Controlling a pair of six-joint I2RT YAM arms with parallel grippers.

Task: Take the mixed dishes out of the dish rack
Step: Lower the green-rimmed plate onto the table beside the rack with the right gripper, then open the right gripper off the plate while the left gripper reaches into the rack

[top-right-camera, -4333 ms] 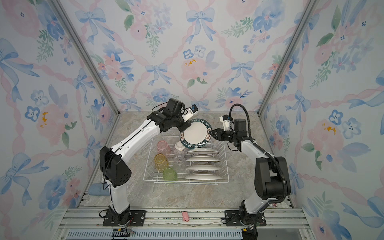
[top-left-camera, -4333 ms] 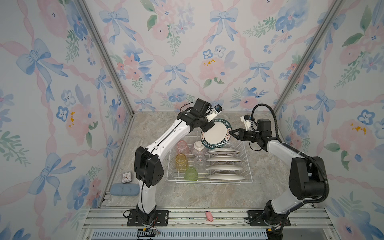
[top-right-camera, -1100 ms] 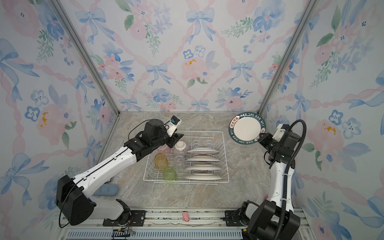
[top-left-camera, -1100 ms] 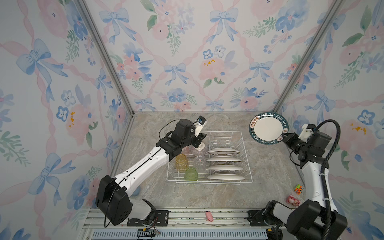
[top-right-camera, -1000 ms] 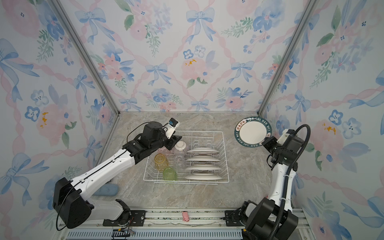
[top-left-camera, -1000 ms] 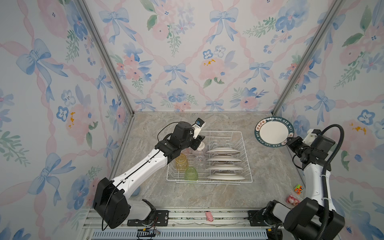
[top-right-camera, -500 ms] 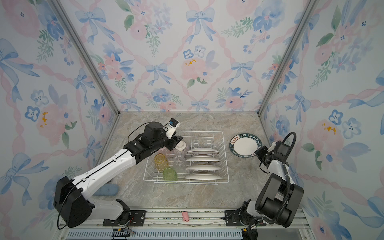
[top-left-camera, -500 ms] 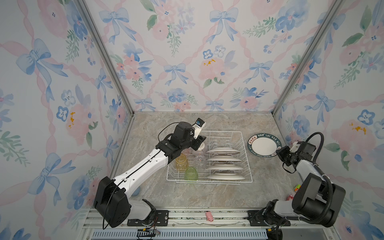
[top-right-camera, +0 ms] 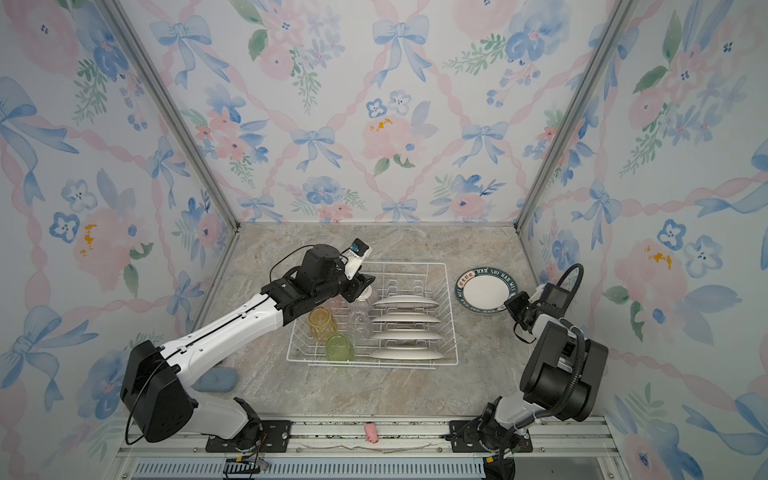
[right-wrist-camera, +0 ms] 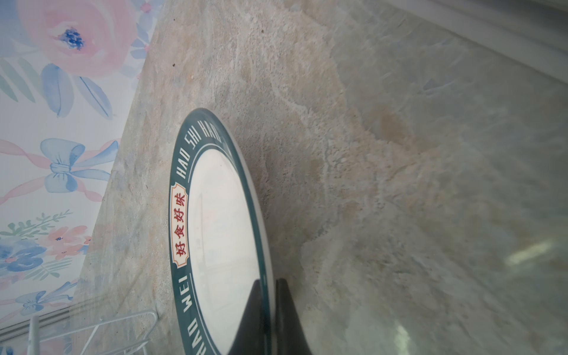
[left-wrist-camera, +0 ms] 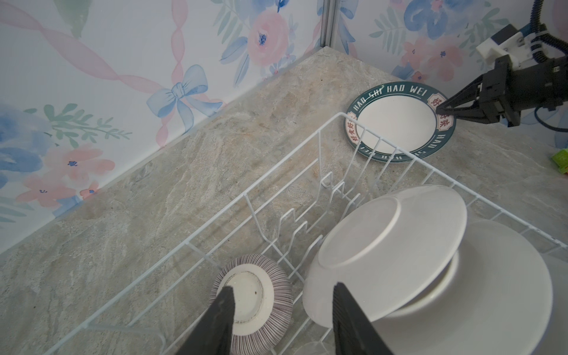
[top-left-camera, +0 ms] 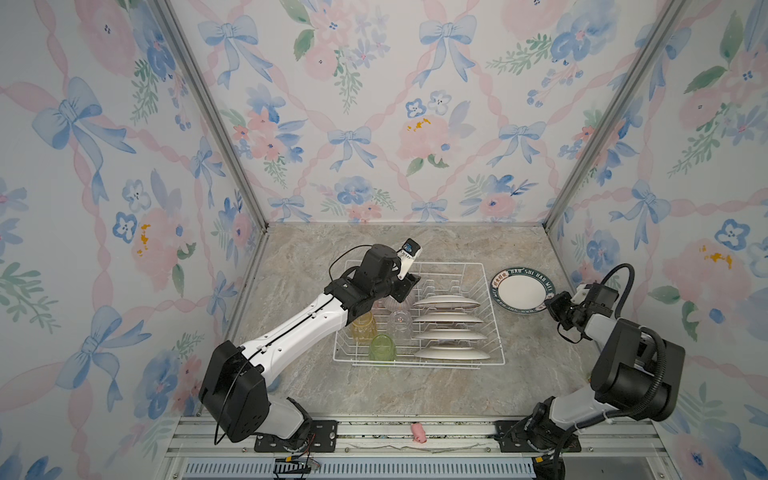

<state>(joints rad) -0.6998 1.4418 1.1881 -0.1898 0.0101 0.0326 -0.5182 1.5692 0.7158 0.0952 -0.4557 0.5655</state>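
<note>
The white wire dish rack (top-left-camera: 428, 365) holds several white plates (top-left-camera: 446, 302) upright on its right side, with yellow (top-left-camera: 363, 326), green (top-left-camera: 382, 347) and clear (top-left-camera: 400, 322) tumblers on its left. A pink-striped ribbed bowl (left-wrist-camera: 261, 295) lies at the back left, white foot up. My left gripper (left-wrist-camera: 283, 287) hangs open just above it, one finger over the foot, the other in front of the nearest plate (left-wrist-camera: 393, 246). A dark-rimmed plate (top-left-camera: 521, 291) lies on the counter right of the rack, and my right gripper (right-wrist-camera: 269, 281) is shut on its rim (right-wrist-camera: 221, 215).
Floral walls close in the counter at the back and both sides; the held plate sits near the right wall. A blue pad (top-right-camera: 214, 380) lies at the front left by the left arm's base. A small green thing (left-wrist-camera: 561, 159) sits at the far right.
My right arm has brought the dark-rimmed plate down from the air onto the counter right of the rack. My left gripper has let go of the plate and moved forward over the ribbed bowl.
</note>
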